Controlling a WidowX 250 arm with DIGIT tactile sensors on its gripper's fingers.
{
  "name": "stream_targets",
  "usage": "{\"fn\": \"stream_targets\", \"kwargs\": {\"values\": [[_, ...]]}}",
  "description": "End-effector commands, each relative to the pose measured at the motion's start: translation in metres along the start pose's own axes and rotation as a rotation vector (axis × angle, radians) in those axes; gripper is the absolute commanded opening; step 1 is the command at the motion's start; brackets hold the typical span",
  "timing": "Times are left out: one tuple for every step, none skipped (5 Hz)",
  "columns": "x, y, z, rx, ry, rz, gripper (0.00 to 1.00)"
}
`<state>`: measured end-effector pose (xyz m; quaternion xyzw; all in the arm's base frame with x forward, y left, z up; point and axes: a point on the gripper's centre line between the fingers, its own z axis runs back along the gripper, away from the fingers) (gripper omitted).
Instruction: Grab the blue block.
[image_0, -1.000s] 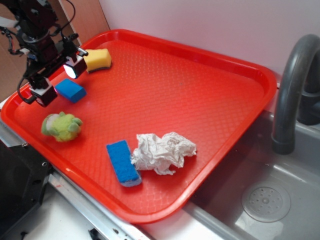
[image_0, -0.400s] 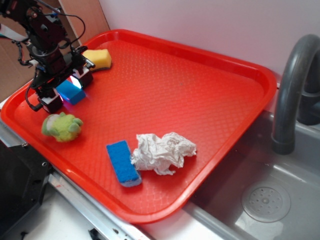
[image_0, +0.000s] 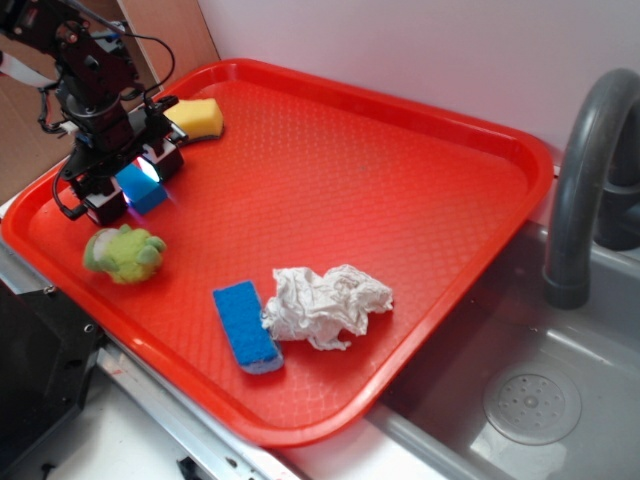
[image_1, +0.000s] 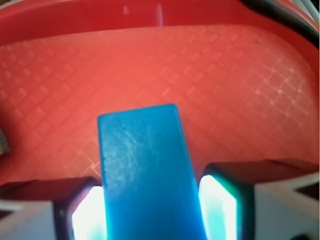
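The blue block (image_0: 141, 190) lies on the red tray (image_0: 400, 160) near its far left edge. In the wrist view it (image_1: 142, 150) fills the space between my fingers. My gripper (image_0: 133, 184) is lowered over it with one finger on each side, and in the wrist view (image_1: 150, 205) the lit pads (image_1: 217, 205) stand right beside its long faces. The jaws are closed on the block's sides, and the block rests on the tray.
A yellow sponge (image_0: 197, 118) lies just behind the gripper. A green plush toy (image_0: 122, 252) lies in front of it. A longer blue sponge (image_0: 245, 325) and a crumpled white paper towel (image_0: 325, 305) sit mid-tray. A grey faucet (image_0: 585, 180) and a sink are to the right.
My gripper has come down from above the block to straddle it at tray level. The finger gap has narrowed. The block has not moved.
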<state>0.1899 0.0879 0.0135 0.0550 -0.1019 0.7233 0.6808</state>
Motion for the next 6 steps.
{"fn": "stream_targets", "kwargs": {"values": [[-0.017,-0.019,0.08,-0.048,0.047,-0.467,0.0],[-0.032,-0.024,0.121,-0.138,0.114,-0.702,0.0],[-0.052,-0.024,0.172,-0.261,0.148,-0.931,0.0],[-0.054,-0.018,0.206,-0.348,0.149,-1.054,0.0],[-0.048,-0.015,0.218,-0.39,0.169,-1.032,0.0],[-0.05,-0.02,0.21,-0.345,0.218,-1.015,0.0]]}}
